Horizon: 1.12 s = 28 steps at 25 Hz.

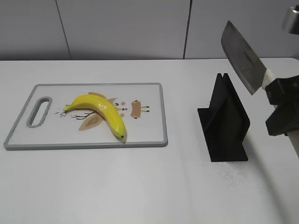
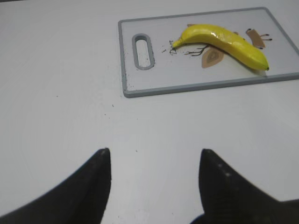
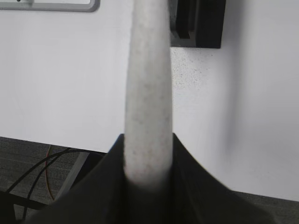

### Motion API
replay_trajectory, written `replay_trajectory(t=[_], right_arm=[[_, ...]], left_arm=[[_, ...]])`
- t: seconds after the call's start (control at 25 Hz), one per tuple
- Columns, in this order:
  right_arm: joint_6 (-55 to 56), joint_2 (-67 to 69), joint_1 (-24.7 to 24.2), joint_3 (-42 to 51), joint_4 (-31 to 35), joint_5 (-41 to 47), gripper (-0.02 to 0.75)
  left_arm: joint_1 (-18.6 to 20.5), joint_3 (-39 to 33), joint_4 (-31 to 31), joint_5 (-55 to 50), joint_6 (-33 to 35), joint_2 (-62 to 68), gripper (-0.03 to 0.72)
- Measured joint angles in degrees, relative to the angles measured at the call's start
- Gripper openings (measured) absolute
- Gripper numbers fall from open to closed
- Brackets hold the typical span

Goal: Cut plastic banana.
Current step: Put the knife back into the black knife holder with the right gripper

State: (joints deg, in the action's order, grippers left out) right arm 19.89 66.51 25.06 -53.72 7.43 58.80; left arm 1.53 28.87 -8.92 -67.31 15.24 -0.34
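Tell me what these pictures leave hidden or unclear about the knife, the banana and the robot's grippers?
- Knife: the right wrist view shows only its pale handle; the blade lies beyond the top edge.
- Right gripper: cut by the exterior view's right edge.
- Left gripper: absent from the exterior view.
- Banana: covers part of the cutting board drawing.
- Black knife stand: mostly cropped in the right wrist view.

right end effector [image 3: 148,161] clamps knife handle [image 3: 148,93] | black stand [image 3: 197,23] beyond

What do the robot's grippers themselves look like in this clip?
Both are matte black. The left gripper has two broad fingers tapering to pointed tips. The right gripper has similar dark angular fingers; its body looks blocky. No markings or cables show on either.
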Motion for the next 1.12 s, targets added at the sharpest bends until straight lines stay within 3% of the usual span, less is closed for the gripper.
replay_trajectory(t=[0.28,1.12], right_arm=[[2.9,-0.8,0.0,4.3,-0.4,-4.3,0.160],[4.2,9.8,0.0,4.4,-9.1,-12.3,0.160]], left_arm=[[0.0,-1.8,-0.6,4.4,0.0,0.0,0.579],[0.0,-1.9,-0.7,4.9,0.0,0.0,0.579]])
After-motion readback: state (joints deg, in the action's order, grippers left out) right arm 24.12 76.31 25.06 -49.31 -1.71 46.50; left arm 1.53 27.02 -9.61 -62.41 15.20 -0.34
